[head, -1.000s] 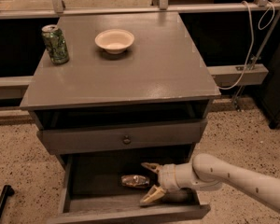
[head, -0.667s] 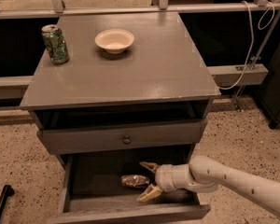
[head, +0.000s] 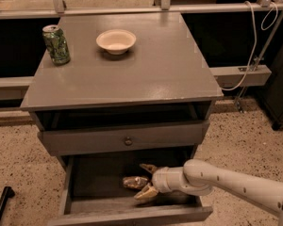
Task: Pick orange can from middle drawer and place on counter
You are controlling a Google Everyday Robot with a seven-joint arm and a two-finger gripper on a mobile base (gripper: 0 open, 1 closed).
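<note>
The orange can (head: 133, 181) lies on its side on the dark floor of the open middle drawer (head: 96, 180). My gripper (head: 146, 181) reaches in from the right on a white arm. It is open, with one tan finger (head: 148, 168) behind the can's right end and the other in front of it. The fingers bracket that end without closing on it. The counter (head: 146, 72) is the flat grey top above.
A green patterned can (head: 56, 44) stands at the counter's back left and a cream bowl (head: 116, 41) at its back middle. A closed drawer front with a round knob (head: 128, 141) hangs just above the open drawer. A white cable (head: 254, 55) runs along the right.
My gripper has slid a little to the left, so its open fingers now sit around the can's right end. The can has not moved.
</note>
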